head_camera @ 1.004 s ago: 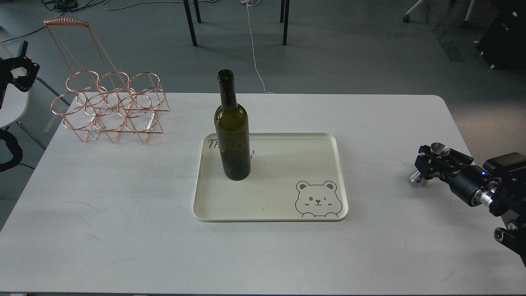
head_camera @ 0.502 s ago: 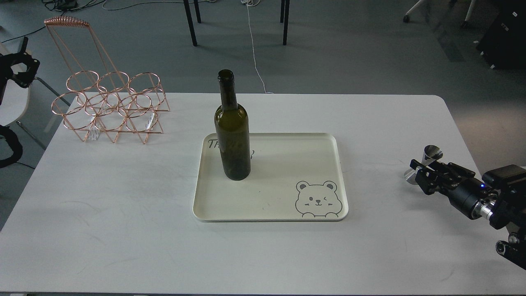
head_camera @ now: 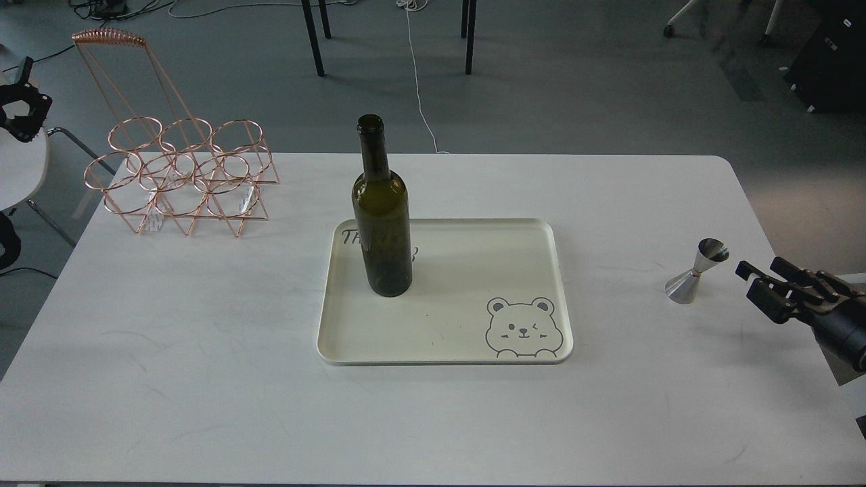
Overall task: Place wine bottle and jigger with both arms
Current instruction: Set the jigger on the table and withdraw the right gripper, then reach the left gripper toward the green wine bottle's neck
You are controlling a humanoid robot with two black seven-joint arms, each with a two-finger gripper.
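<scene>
The dark olive-green wine bottle point(head_camera: 382, 223) stands upright on the left part of a cream tray point(head_camera: 473, 270). The small steel jigger point(head_camera: 697, 272) stands upright on the white table point(head_camera: 203, 379), to the right of the tray. My right gripper point(head_camera: 752, 284) is open and empty, a short way to the right of the jigger and apart from it. My left gripper point(head_camera: 20, 111) is at the far left edge, off the table and beyond its corner. It is small and dark, so its fingers cannot be told apart.
A copper wire bottle rack point(head_camera: 183, 179) with a tall handle stands at the table's back left corner. The tray has a bear drawing point(head_camera: 521, 328) in its front right corner. Chair legs point(head_camera: 314, 37) and cables are on the floor behind.
My right gripper has let go of the jigger and drawn back to the right; the jigger now stands free on the table. My left arm has barely moved.
</scene>
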